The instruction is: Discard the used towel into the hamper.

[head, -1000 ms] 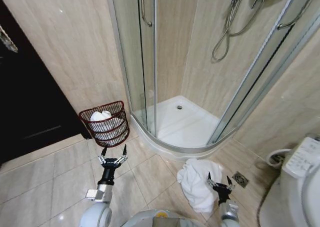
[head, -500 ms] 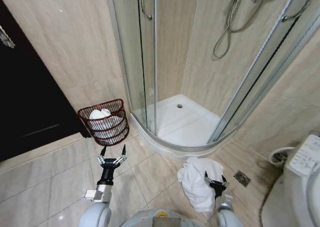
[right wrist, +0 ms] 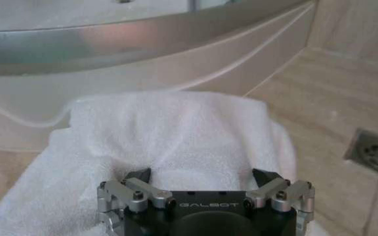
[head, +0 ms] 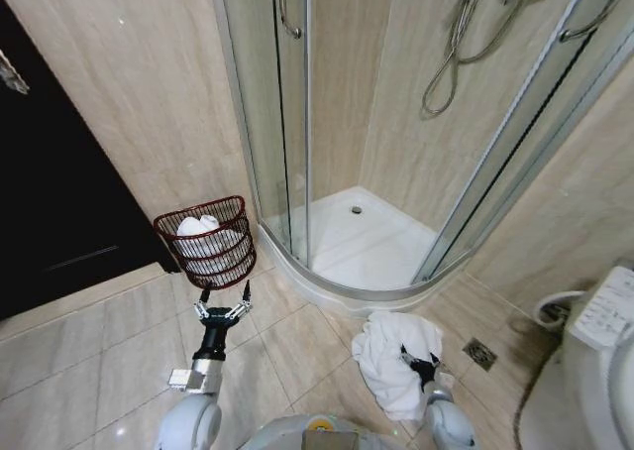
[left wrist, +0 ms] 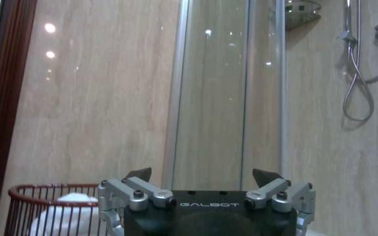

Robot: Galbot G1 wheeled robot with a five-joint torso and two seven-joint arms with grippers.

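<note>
The used towel [head: 388, 359] is a crumpled white heap on the floor tiles just in front of the shower tray. My right gripper [head: 420, 361] hovers open right over it. In the right wrist view its fingers [right wrist: 138, 175] spread above the towel [right wrist: 169, 132] with nothing between them. The hamper [head: 206, 244] is a reddish-brown wire basket against the wall, left of the shower, with white cloth [head: 198, 228] inside. My left gripper [head: 226, 293] is held open in the air just short of the hamper [left wrist: 41, 196], pointing at it.
The curved shower tray [head: 367, 247] and its glass door [head: 277, 103] rise behind the towel. A floor drain [head: 479, 353] lies right of the towel, with a toilet [head: 594, 361] beyond. A dark door [head: 50, 202] stands at the left.
My right gripper has come down low over the towel. The left arm has barely moved. The camera shifted slightly.
</note>
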